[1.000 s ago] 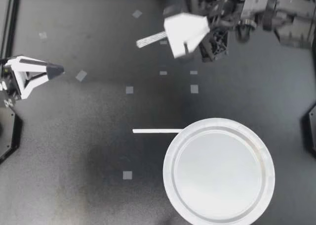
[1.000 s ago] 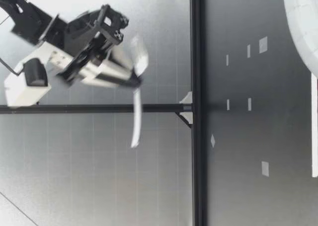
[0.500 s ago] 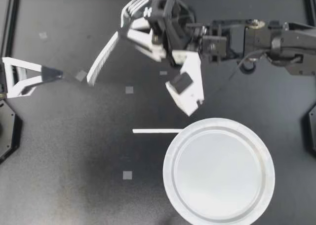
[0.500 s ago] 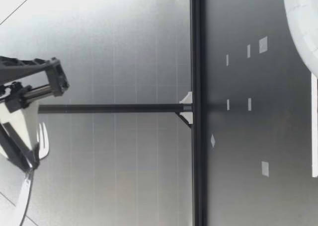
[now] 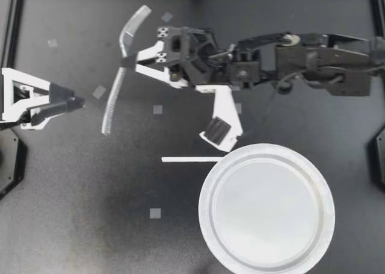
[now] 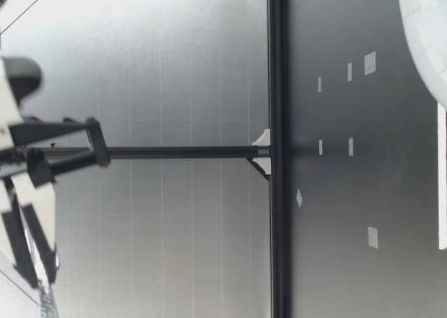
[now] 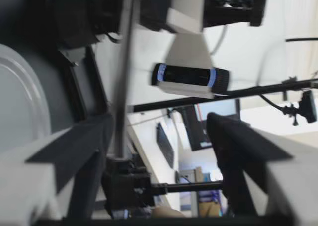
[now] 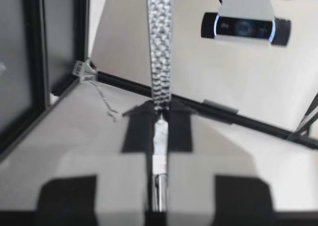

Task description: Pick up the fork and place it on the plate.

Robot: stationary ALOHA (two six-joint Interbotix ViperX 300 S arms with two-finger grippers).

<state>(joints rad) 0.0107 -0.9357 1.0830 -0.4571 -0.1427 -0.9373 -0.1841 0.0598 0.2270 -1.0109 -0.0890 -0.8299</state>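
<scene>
Grips fork (image 5: 113,102) clamped near mid-length in right pincer (image 5: 127,62), up off counter (image 5: 90,214), long axis crosswise to fingers. Needs swing toward left pincer, still apart. Holds left pincer (image 5: 75,100) apart, empty.

Right arm comes in from right edge, stretched far across past middle toward far left part, wrist rolled, camera housing turned toward near side. Right hand (image 5: 128,61) at arm's end, fingers (image 8: 136,131) pressed together on fork (image 5: 112,102) from both sides, clamp point partway along its length. Low view: right hand raised high. Left arm tucked at left edge, left hand (image 5: 77,102) pointing toward middle, fingers (image 7: 74,146) spread apart, nothing between them.
</scene>
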